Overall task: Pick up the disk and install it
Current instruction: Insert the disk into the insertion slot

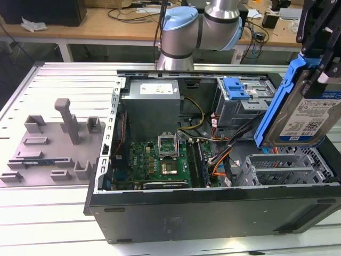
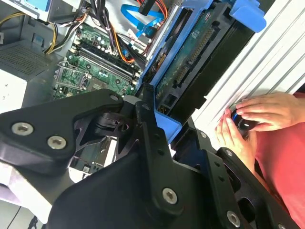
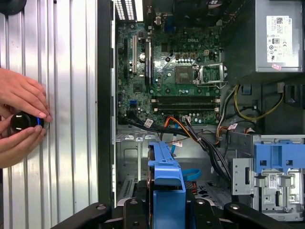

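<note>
Currently in hand: carry phase of the install; pickup evidently done, seating not yet done.
Gripper (image 1: 313,56): closed tight on the upper end of the disk's blue bracket; nothing else held; black linkages flank the blue frame in both wrist views.
Disk (image 1: 305,109): aloft, standing nearly on end and tilted slightly; label side towards the exterior view, green circuit side showing in the second wrist view; hangs at the exterior view's right end of the open computer case (image 1: 213,216).
Likely destination: empty perforated drive cage (image 1: 277,169), just below the disk's lower edge; looks apart from it, though depth is hard to judge.
Neighbours inside the case: motherboard (image 1: 160,160) mid-case; power supply (image 1: 152,104) behind it; bundled cables (image 3: 209,143) running close past the cage; small blue clip (image 1: 237,88) on the upper bay, no drive in it.
Outside the case: grey fixture plate (image 1: 58,144) at the exterior view's left, untouched; person's hands (image 3: 21,119) on the ribbed table (image 3: 71,95), cupped round a small black knob (image 3: 20,122).
Next move calls for, by judgement: squaring the tilted bracket to the cage rails; a straight, slow entry; keeping the connector edge off the cables.
Risk: bracket corner catching on the cage lip if the tilt remains.
</note>
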Available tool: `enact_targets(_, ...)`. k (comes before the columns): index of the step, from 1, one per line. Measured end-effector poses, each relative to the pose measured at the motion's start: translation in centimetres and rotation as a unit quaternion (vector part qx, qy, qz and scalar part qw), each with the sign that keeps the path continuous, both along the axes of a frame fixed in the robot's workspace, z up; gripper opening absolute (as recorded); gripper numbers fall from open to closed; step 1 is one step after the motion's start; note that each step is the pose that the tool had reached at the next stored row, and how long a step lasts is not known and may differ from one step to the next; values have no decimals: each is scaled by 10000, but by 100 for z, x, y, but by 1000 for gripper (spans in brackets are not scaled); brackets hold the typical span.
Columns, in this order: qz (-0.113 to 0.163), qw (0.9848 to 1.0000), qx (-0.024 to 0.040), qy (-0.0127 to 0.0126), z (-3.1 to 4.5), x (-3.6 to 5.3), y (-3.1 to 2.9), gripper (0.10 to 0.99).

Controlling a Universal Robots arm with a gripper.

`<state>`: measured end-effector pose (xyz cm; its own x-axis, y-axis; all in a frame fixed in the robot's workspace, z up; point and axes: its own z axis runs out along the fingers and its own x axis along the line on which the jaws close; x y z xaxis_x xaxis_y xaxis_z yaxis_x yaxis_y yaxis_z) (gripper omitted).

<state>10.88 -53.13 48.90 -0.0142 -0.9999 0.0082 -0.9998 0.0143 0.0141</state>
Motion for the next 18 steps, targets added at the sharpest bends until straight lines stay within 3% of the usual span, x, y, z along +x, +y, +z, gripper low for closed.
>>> enact_targets(18,5,10000,0,0,-39,19,0,369)
